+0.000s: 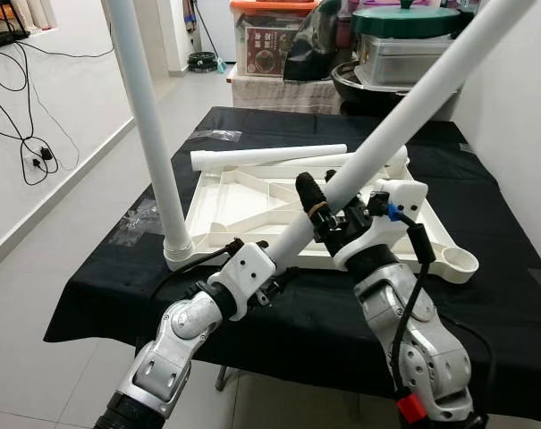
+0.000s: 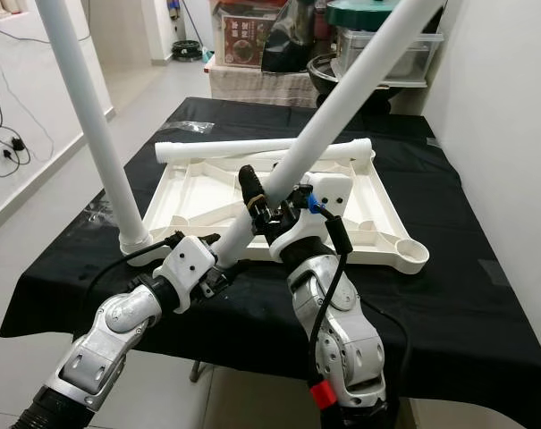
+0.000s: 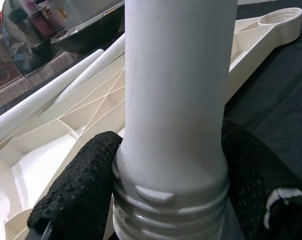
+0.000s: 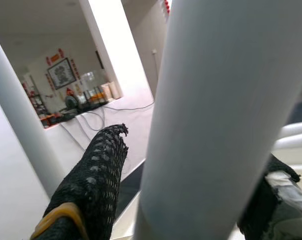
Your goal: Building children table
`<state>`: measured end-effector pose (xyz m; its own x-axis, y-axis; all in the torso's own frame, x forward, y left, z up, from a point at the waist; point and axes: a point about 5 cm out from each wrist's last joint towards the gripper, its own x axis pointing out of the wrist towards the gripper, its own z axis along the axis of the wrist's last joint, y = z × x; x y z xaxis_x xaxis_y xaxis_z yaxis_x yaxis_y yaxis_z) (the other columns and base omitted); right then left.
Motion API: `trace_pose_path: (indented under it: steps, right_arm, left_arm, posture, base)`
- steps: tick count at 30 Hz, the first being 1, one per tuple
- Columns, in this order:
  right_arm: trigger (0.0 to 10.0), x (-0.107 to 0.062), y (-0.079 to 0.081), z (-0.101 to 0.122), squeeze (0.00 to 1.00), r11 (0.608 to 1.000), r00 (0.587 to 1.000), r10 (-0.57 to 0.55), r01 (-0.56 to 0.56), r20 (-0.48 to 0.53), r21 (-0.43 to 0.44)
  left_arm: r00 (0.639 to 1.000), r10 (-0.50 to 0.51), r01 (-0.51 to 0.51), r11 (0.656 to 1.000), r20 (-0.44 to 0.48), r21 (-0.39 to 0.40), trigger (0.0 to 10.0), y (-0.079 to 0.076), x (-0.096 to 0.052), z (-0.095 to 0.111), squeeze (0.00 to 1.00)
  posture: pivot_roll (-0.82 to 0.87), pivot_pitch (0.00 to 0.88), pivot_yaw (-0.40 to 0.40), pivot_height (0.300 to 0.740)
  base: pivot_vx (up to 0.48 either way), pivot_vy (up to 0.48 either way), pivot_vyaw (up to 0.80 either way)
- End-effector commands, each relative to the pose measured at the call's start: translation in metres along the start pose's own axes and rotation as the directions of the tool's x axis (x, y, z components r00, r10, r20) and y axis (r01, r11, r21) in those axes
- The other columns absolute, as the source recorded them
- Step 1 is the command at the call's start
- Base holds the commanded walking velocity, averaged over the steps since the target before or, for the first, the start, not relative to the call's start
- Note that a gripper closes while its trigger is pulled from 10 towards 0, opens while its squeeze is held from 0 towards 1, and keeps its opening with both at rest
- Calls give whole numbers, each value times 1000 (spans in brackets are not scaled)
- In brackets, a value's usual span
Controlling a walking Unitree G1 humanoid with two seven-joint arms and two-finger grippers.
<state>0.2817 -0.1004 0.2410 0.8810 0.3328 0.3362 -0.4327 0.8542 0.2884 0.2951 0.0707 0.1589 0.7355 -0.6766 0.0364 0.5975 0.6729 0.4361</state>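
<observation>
A white children's tabletop (image 1: 243, 201) lies upside down on the black-covered table (image 1: 502, 295). One white leg (image 1: 149, 134) stands upright in its near-left corner socket. Only my left gripper holds a second white leg (image 1: 413, 107) that slants up to the right. My left gripper (image 1: 279, 268) is shut on its threaded lower end (image 3: 173, 150), with black fingers (image 3: 76, 195) on either side. Higher up the shaft, my right gripper (image 1: 328, 210) is open around it (image 4: 225, 125). Two more legs (image 1: 270, 156) lie across the far side of the tabletop.
The near-right corner socket (image 1: 458, 262) stands bare. Storage boxes and a lidded pot (image 1: 404, 36) crowd the space behind the table. Cables (image 1: 29, 143) hang on the left wall above open floor. A wall runs close along the right.
</observation>
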Motion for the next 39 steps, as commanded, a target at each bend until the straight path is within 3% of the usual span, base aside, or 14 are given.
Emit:
trace_pose_path:
  steps: [1, 30, 31, 32, 39]
  right_arm:
    - [10000, 3, 4, -2, 0, 999, 999, 28, -27, -18, 25]
    - [10000, 11, 4, -3, 0, 999, 999, 21, -19, -34, 40]
    - [1176, 11, 4, -4, 0, 999, 999, 23, -21, -35, 38]
    - [0, 10, 4, -4, 0, 999, 999, 25, -23, -34, 43]
    - [0, 9, 3, -6, 0, 999, 999, 21, -20, -37, 43]
  left_arm:
    - [1000, -12, 12, 1000, 19, 26, 10000, -1, 0, 4, 0]
    - [998, -43, 43, 999, 46, 17, 10000, -16, 5, 10, 0]
    - [998, -45, 44, 999, 46, 16, 10000, -17, 5, 10, 0]
    - [998, -47, 46, 999, 48, 23, 10000, -17, 4, 10, 0]
    - [998, -49, 48, 998, 39, 30, 10000, -16, 3, 7, 0]
  posture:
    - [9, 14, -9, 740]
    - [6, 32, -14, 740]
    - [4, 32, -15, 740]
    - [6, 35, -14, 740]
    - [6, 35, -13, 740]
  base:
    - [0, 0, 0]
    - [0, 0, 0]
    - [0, 0, 0]
    - [0, 0, 0]
    - [0, 0, 0]
